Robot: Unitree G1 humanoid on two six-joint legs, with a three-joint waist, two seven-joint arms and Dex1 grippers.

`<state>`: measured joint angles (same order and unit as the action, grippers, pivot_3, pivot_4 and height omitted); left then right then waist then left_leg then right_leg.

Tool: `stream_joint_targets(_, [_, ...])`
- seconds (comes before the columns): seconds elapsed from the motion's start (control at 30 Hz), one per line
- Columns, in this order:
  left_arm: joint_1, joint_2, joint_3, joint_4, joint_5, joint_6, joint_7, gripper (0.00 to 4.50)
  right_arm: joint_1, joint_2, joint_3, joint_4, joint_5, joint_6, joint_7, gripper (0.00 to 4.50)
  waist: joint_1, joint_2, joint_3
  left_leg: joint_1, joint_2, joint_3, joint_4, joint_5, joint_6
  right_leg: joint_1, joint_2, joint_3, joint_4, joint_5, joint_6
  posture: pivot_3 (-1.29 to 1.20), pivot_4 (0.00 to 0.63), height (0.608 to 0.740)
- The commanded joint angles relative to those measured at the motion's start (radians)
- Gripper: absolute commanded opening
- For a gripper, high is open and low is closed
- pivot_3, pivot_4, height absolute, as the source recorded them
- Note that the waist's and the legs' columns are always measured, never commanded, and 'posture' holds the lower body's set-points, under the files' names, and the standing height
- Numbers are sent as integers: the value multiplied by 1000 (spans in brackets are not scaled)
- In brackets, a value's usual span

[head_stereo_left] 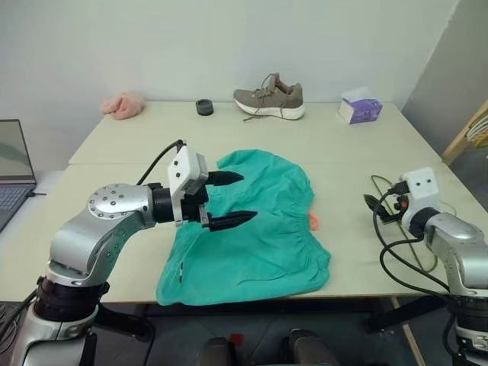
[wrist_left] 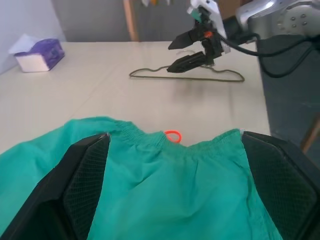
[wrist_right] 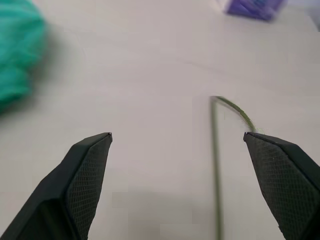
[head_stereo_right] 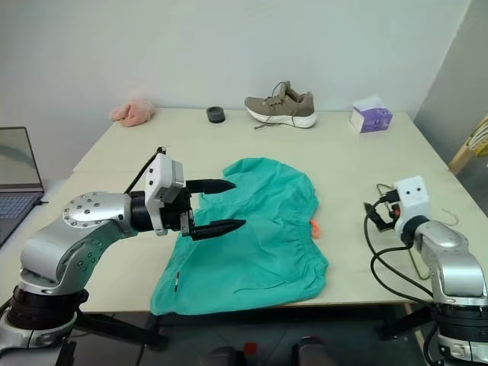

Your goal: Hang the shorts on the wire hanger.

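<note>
The left end effector [head_stereo_left: 232, 200] hovers over the left half of the teal-green fabric shorts [head_stereo_left: 259, 236], its two black fingers spread wide apart and holding nothing, pointing across towards the robot's right. The step in hand looks like the opening grasps, one arm to each item, and nothing is yet picked up. For the left arm, a good move would be to come down on the gathered elastic waistband rather than on the loose middle of the cloth, since the thicker band should give a firmer pinch and let the garment hang open when lifted. The shorts lie flat and slightly rumpled on the pale beige surface [head_stereo_left: 114, 141], with one hem just over the near edge and a small orange tag [head_stereo_left: 314, 220] showing at the waistband on their right side. Further right, well apart from the shorts, the thin olive-green wire hanger [wrist_left: 187, 75] lies flat on the surface. The right end effector [wrist_left: 192, 50] hangs directly above it, fingers also wide apart and empty. In the right wrist view a stretch of wire sits between the fingers, nearer one of them. Wire lying this flat will probably be awkward to catch, so closing squarely across one straight run should serve best.
</note>
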<state>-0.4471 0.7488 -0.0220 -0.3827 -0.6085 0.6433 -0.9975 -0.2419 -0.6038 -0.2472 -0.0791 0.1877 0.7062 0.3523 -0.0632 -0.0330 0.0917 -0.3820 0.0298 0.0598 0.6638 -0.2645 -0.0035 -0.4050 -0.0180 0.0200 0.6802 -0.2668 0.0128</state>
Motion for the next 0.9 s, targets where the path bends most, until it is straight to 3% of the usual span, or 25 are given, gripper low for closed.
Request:
stream_joint_targets(0.03, [-60,19,-17,32,29,-43,-52,4445,-31,-30,-57,96,-34,21,-63,4500,-13,0,0,0,0,0,0,0,0,0,0,0,0,0,1,-155,79,740])
stream_joint_targets(0.43, [-127,-15,-42,89,78,-96,-76,4445,-162,-82,4,496,-53,27,30,4500,-56,1,1,0,0,0,-1,0,0,0,1,2,-1,-3,6,-151,85,740])
stream_joint_targets(0.53, [-129,-14,-44,90,83,-98,-78,4500,-200,-95,38,599,-62,42,77,3918,-58,0,0,0,0,-1,-1,0,0,1,1,1,-1,-3,6,-147,86,740])
stream_joint_targets(0.8, [-118,-8,-41,79,97,-103,-84,4500,-294,-95,46,877,-58,107,123,1336,-51,-14,-9,2,1,-2,-1,0,0,5,0,-1,-3,-3,6,-128,87,740])
stream_joint_targets(0.9, [-108,-4,-35,74,98,-100,-84,4500,-313,-85,22,935,-51,100,100,336,-42,-18,-9,11,2,-5,-2,-1,0,18,0,-4,-9,-3,6,-123,87,740])
